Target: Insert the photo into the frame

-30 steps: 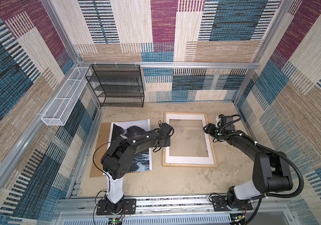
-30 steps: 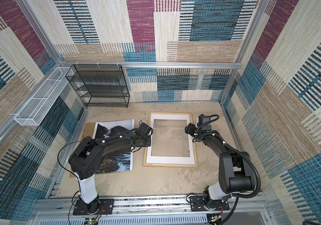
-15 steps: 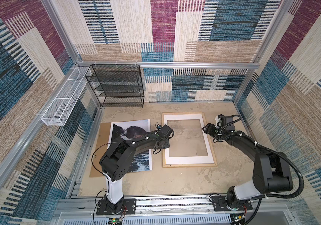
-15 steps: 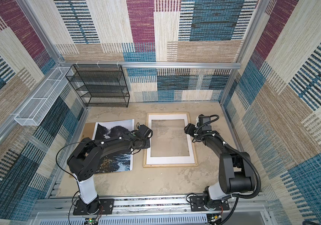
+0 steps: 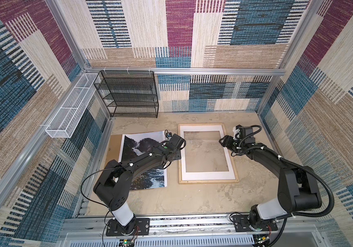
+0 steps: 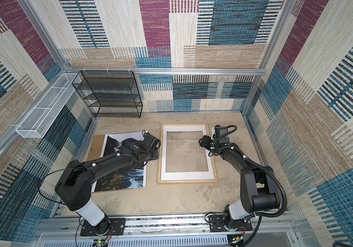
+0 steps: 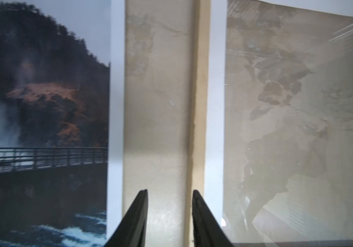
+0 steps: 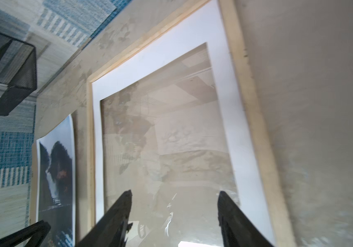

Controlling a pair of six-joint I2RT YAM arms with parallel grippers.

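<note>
Left gripper point(image 7: 169, 193): fingers apart, nothing between them. It hangs over the bare strip of surface point(image 5: 192, 198) between the photo point(image 7: 42, 107) and the frame point(image 7: 199, 107), with one fingertip over the frame's near wood bar. The top views don't show this gap; the fingers hide under the wrist there.

Right gripper point(image 8: 174, 193): jaws wide apart and empty, over the pane near the frame's right side. In both top views it reaches across the white mat point(image 5: 207, 176) at the right edge, fingertips just over the pane.

The photo lies face up on the surface, left of the frame, close beside it but not touching, with none of it inside the frame. The left arm crosses over its middle in both top views. Left wrist view shows a railed bridge in the print, plus the print's white margin; this is too small to read from above.

Top views show a brown backing sheet point(image 5: 114, 147) sticking out under the photo's left side; neither wrist view clearly shows it.

The frame lies flat mid-surface, mat inside it, with the surface showing through the pane. Wrist views catch reflections in the pane.

Black mesh shelf point(image 5: 128, 94) stands at the back wall, also in the right wrist view point(image 8: 10, 74). White wire basket point(image 5: 70, 111) hangs on the left wall, in the top views only.
</note>
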